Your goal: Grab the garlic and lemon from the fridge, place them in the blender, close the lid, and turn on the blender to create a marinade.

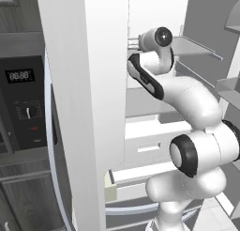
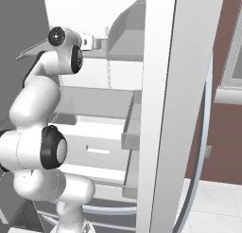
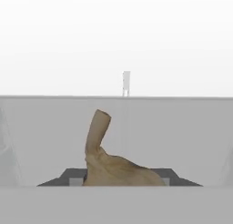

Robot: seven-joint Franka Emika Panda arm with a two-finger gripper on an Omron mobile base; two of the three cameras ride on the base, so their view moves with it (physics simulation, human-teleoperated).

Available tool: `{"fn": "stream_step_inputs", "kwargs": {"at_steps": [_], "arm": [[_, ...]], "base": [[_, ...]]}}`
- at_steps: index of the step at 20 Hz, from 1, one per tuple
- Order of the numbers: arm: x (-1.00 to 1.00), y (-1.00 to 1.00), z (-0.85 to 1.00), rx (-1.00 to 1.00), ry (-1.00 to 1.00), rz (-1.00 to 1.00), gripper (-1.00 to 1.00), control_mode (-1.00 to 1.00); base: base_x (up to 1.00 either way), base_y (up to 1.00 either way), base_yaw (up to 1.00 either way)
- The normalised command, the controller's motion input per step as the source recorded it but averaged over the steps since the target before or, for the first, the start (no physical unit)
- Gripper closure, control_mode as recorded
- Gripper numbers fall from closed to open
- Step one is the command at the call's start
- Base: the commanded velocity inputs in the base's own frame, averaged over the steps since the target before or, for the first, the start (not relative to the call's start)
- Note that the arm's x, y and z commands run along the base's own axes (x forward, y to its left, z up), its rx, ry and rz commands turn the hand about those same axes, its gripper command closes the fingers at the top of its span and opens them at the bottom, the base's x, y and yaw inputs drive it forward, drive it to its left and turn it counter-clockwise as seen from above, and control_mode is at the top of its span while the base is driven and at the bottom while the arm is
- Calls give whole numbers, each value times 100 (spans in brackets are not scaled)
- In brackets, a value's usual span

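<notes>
Step in hand: fetching the lumpy brownish-tan garlic bulb (image 3: 113,166) from the tall white fridge (image 1: 84,108).

The garlic sits on a grey fridge shelf (image 3: 45,136), right between the dark finger tips of the end effector (image 3: 122,178), which looks pinched on it.

Next move, as I judge: lift clear, withdraw without clipping the shelf.

White arm (image 2: 35,99) reaches up and forward, wrist level, into the upper compartment.

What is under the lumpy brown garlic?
The garlic sits between the dark fingers, over the grey fridge shelf. Its bottom and the shelf spot right under it are hidden from view.
</notes>
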Motion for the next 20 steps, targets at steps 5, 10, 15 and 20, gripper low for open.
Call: {"fn": "stream_step_inputs", "kwargs": {"at_steps": [5, 10, 15, 20], "arm": [[-100, -4, 5, 0, -13, 0, 100, -100], [-100, -10, 36, 0, -2, 0, 100, -100], [-100, -7, 61, 0, 6, 0, 100, -100], [-100, -2, 28, 0, 12, 0, 100, -100]], "base": [[0, 0, 0], [0, 0, 0], [0, 0, 0], [0, 0, 0]]}}
